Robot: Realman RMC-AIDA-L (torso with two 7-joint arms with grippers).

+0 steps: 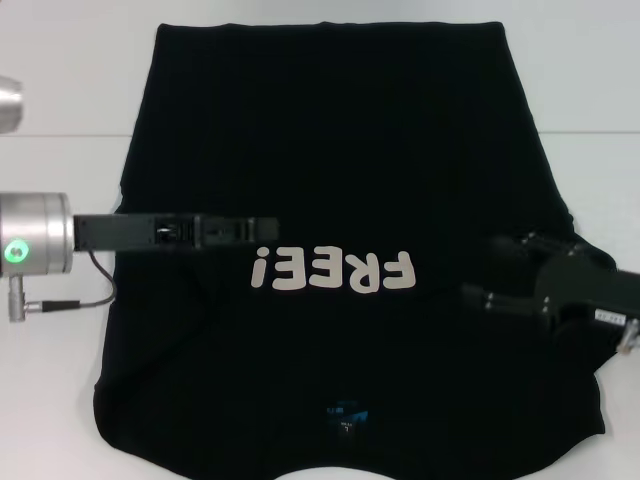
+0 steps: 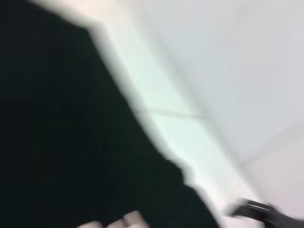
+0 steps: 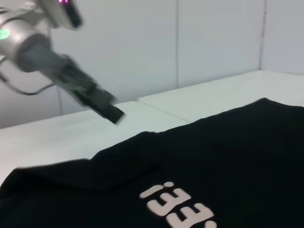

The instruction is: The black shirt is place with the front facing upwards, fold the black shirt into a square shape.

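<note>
Black shirt (image 1: 340, 180) spread flat across centre of frame on white table (image 1: 60, 400), "FREE!" lettering (image 1: 333, 270) upward, neck label (image 1: 347, 415) at lower centre; left gripper (image 1: 262, 229) over shirt at centre left, fingers partly open; right gripper (image 1: 480, 275) above shirt's right side, fingers spread.

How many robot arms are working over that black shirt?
2. The left gripper reaches in over the black shirt beside the "FREE!" lettering; the right gripper hangs over its other side.
</note>
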